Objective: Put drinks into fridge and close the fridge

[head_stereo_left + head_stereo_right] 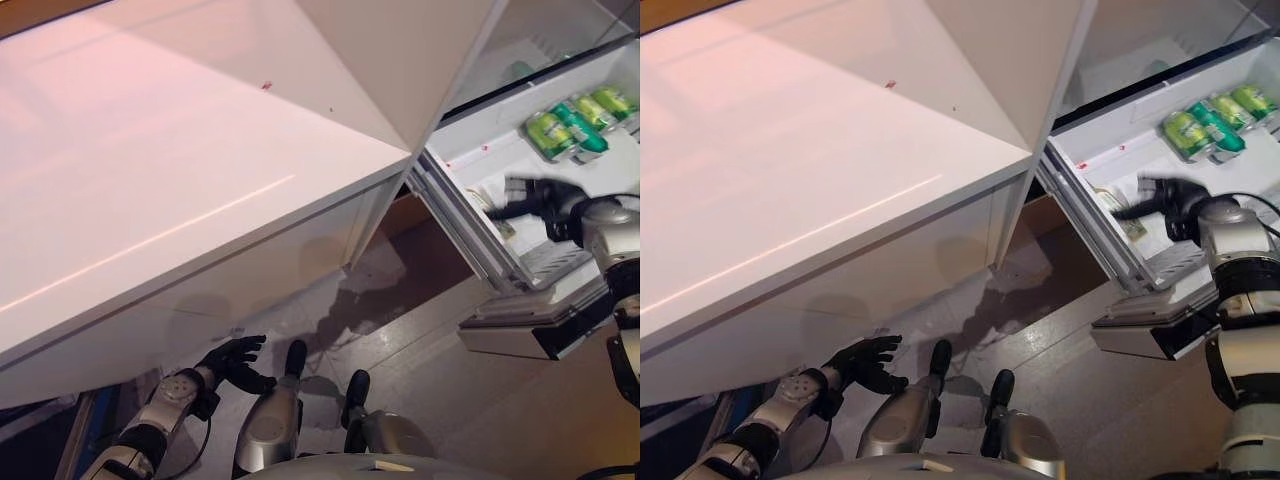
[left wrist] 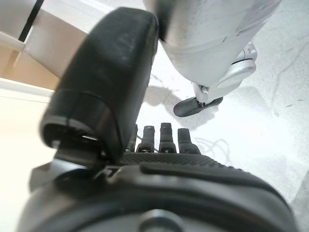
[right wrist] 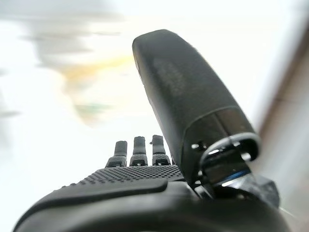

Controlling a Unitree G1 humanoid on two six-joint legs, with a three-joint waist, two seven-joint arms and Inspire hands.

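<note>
Three green drink cans (image 1: 566,127) stand together in a white pulled-out drawer of the fridge at the upper right. My right hand (image 1: 533,196) reaches into the drawer just below the cans, fingers straight and empty, apart from the cans. Its wrist view shows the right hand (image 3: 145,169) open against a white surface. My left hand (image 1: 237,362) hangs low by the floor beside the white counter (image 1: 180,170), fingers spread, holding nothing; the left hand (image 2: 159,145) shows the same in its wrist view.
A small yellowish packet (image 1: 1122,216) lies in the drawer beside my right hand. A white counter fills the left and centre of the view. Grey floor (image 1: 440,360) lies between the counter and the open drawer.
</note>
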